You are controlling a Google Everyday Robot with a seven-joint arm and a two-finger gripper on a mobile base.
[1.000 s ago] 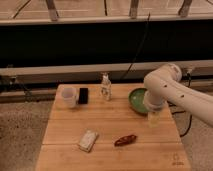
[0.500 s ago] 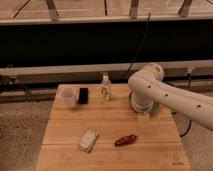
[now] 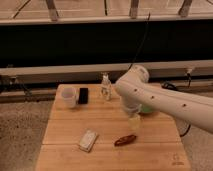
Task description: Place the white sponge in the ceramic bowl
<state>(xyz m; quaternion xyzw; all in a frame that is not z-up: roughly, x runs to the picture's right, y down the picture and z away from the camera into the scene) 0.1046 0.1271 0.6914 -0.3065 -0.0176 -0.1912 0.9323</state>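
Note:
The white sponge (image 3: 88,140) lies flat on the wooden table (image 3: 65,125), front left of centre. The green ceramic bowl (image 3: 148,108) is at the back right, almost wholly hidden behind my white arm; only a sliver of green shows. My gripper (image 3: 134,122) hangs from the arm high above the table's middle right. It is right of the sponge, a little farther back, and apart from it.
A white mug (image 3: 68,96) and a black flat object (image 3: 83,95) stand at the back left. A small white figurine-like bottle (image 3: 105,87) stands at the back centre. A reddish-brown oblong item (image 3: 125,140) lies below the gripper.
My arm has swung left over the table, from the right edge toward the middle, and now covers most of the bowl. The sponge has not moved.

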